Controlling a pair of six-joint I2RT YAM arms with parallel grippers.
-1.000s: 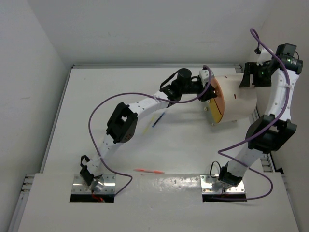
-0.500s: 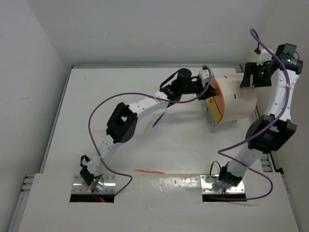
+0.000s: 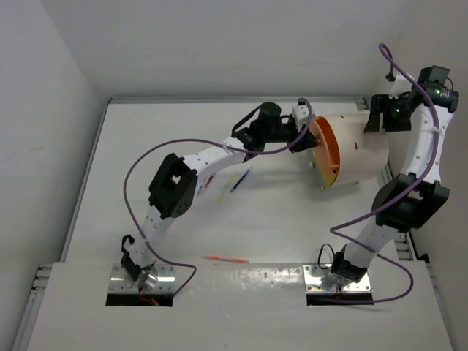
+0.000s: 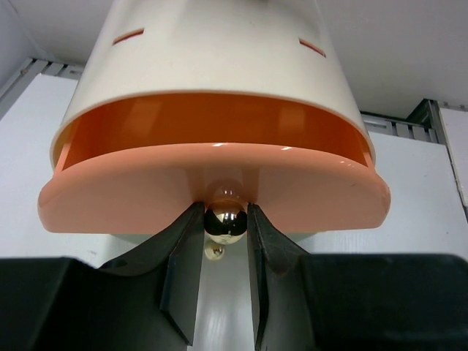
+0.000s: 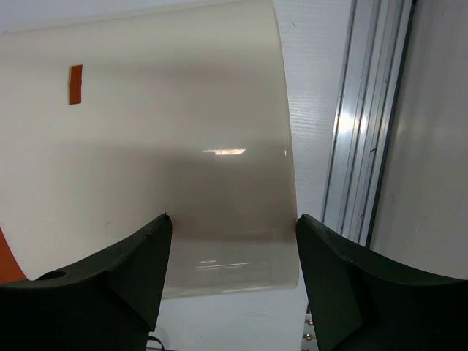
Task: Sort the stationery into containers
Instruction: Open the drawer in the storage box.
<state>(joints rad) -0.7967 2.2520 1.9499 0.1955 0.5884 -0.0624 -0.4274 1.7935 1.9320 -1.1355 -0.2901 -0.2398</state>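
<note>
White tabletop (image 3: 292,234) and bare walls are framing the scene, with the cream drum container (image 3: 362,146) lying on its side at about two o'clock. Its orange drawer (image 4: 212,121) is showing partly out behind the round front disc (image 4: 110,201). The left gripper (image 3: 303,123) is pinching the small shiny knob (image 4: 224,222) between its fingertips.

That knob is round and slick, so an off-axis pull is likely risking a slip. The light drum could also slide or roll toward nine o'clock, jamming the drawer.

The right gripper (image 5: 232,217) is hovering over the drum's rear, jaws spread wide, one finger past the back rim. Whether it is touching the drum cannot be told.

From seven o'clock the left arm is stretching long, elbow raised. From five o'clock the right arm is arching over.

A blue pen (image 3: 240,180) near centre and an orange-red pen (image 3: 225,259) at six o'clock are lying loose.
</note>
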